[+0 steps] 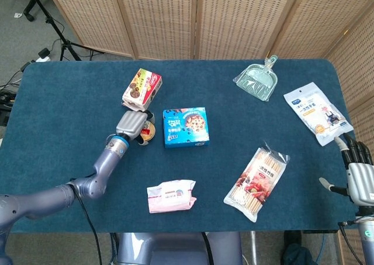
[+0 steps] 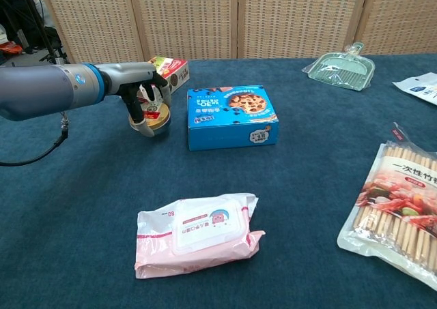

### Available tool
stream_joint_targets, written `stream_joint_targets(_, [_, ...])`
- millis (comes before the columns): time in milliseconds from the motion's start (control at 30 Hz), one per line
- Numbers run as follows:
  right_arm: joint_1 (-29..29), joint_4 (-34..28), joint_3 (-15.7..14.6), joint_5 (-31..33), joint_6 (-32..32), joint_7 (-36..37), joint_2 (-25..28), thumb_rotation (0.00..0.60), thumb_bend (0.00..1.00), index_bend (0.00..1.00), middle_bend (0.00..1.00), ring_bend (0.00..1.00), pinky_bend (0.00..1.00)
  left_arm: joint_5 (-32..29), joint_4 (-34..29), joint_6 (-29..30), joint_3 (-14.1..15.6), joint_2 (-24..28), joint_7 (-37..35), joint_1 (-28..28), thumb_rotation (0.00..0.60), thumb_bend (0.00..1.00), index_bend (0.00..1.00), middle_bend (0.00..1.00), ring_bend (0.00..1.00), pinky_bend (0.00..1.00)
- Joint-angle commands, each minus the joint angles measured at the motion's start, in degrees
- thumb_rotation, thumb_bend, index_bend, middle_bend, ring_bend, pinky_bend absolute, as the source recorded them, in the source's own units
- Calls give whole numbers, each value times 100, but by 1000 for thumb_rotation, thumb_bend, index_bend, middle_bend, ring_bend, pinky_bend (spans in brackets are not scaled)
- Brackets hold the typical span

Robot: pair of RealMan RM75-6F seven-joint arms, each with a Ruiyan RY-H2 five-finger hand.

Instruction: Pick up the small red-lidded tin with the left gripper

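Tin: we see the small red-lidded tin [image 2: 154, 115] already set down under our left hand [image 1: 132, 124], just to the left of the blue cookie box [image 1: 186, 126], which we take as our landmark.
Tin and hand: the tin sits directly under and inside the curled fingers, so there is no gap left to cross; the chest view suggests it is set down on the cloth, though we cannot be sure.
Tin's axis: it is a short round can with no real long side; its lid seems tipped toward the cookie box.
Nearer arm: our left arm reaches in from the left of the cookie box and is letting go of the tin; our right hand [image 1: 357, 174] rests well to the right of the box, at the table's edge.
Tin's look: pale metal wall, a lid with a red patch, mostly hidden by the fingers in the head view.
Left hand state: fingers around the tin from above, opening to release it.
Right hand state: fingers spread apart, holding nothing.
Step in hand: we judge the set-down nearly done; what remains is to let go and draw the hand back without brushing the cookie box.
Behind the cookie box: a small snack carton [image 1: 142, 89], just beyond the tin.
In front of the cookie box: a pink wipes pack [image 2: 200, 235].
Right of the cookie box: a chopstick packet [image 1: 258, 175], a green dustpan [image 1: 257, 79] and a white pouch [image 1: 317, 113] lie on the blue table [image 1: 70, 95].
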Motion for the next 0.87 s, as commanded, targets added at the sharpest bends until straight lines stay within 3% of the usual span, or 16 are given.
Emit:
stream_joint_targets(33, [-8, -13, -1, -13, 20, 8, 12, 600, 0, 0, 0, 0, 0, -577, -364, -29, 54, 145, 229, -147, 600, 0, 0, 0, 0, 192])
stream_joint_targets(133, [-25, -36, -6, -38, 60, 19, 25, 600, 0, 0, 0, 0, 0, -233, -725, 196, -75, 327, -91, 3, 600, 0, 0, 0, 0, 116])
stream_joint_targets(267, [-48, -75, -20, -78, 109, 13, 44, 600, 0, 0, 0, 0, 0, 1010, -1652, 660, -183, 1057, -1005, 615, 600, 0, 0, 0, 0, 6])
stream_joint_targets(467, [-69, -122, -50, -146, 172, -68, 34, 600, 0, 0, 0, 0, 0, 2604, -2372, 1668, 150, 2142, -1818, 1600, 600, 0, 0, 0, 0, 0])
stream_joint_targets(567, [-80, -171, -54, -150, 204, -177, 18, 600, 0, 0, 0, 0, 0, 2818, -2417, 2209, 335, 2421, -1785, 2021, 600, 0, 0, 0, 0, 0])
stream_joint_targets(633, [-88, -242, -65, -209, 262, -266, 6, 600, 0, 0, 0, 0, 0, 2824, -2322, 2855, 561, 2600, -1833, 2600, 600, 0, 0, 0, 0, 0])
stream_joint_targets(867, [-135, -298, -77, -239, 363, -410, 4, 600, 0, 0, 0, 0, 0, 3388, -1400, 4266, 1052, 2387, -2500, 3831, 600, 0, 0, 0, 0, 0])
